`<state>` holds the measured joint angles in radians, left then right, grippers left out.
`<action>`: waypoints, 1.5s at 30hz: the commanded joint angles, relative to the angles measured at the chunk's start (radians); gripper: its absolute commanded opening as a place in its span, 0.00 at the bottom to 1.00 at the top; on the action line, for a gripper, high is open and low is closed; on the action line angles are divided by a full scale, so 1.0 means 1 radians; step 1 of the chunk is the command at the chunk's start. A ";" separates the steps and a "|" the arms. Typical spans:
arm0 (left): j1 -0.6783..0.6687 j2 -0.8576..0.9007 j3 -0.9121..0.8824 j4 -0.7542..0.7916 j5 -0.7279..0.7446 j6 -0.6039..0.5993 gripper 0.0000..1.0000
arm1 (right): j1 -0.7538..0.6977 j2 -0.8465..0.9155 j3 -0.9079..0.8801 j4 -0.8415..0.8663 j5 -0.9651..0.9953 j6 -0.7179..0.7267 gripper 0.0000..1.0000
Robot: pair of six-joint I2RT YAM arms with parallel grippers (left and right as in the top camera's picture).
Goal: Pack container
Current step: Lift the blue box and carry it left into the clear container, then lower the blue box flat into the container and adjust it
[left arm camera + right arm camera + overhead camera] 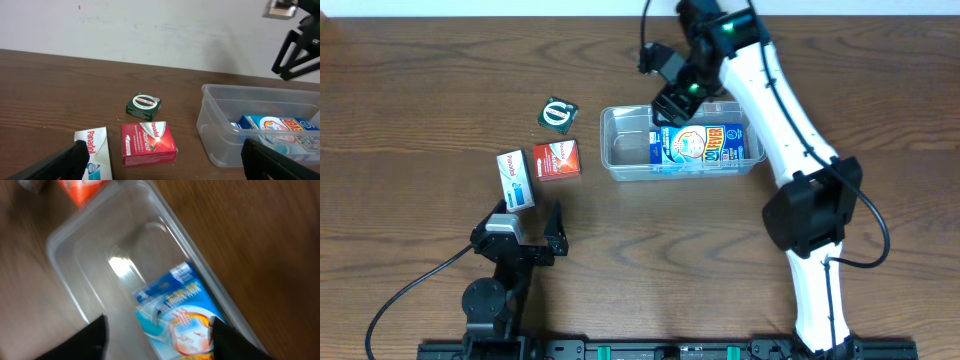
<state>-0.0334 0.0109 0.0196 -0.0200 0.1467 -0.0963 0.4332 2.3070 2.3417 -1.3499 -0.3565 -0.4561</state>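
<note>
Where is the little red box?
In the overhead view, the small red cardboard box lies on the wooden table, left of the clear plastic container, beside the white-and-blue box.

container (623, 150) and boxes (557, 160) on table (410, 90)

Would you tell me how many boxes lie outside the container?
3, all left of the container: a green box, a red box, and a white box beside the red one. None appears hidden.

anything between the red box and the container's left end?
No. Only bare table lies between the red box and the container. The overhead view shows the gap, and the left wrist view agrees.
</note>
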 commanded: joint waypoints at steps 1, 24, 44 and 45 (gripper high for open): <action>0.004 -0.006 -0.016 -0.035 0.011 0.010 0.98 | 0.041 0.003 -0.008 0.012 0.037 0.248 0.43; 0.004 -0.006 -0.016 -0.035 0.011 0.010 0.98 | 0.152 0.003 -0.313 0.223 0.281 0.632 0.02; 0.004 -0.006 -0.016 -0.035 0.011 0.010 0.98 | 0.148 0.003 -0.425 0.354 0.305 0.635 0.03; 0.004 -0.006 -0.016 -0.035 0.011 0.010 0.98 | 0.148 0.003 -0.427 0.355 0.306 0.635 0.03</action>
<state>-0.0334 0.0109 0.0196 -0.0200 0.1467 -0.0963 0.5785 2.3070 1.9259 -1.0012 -0.0650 0.1616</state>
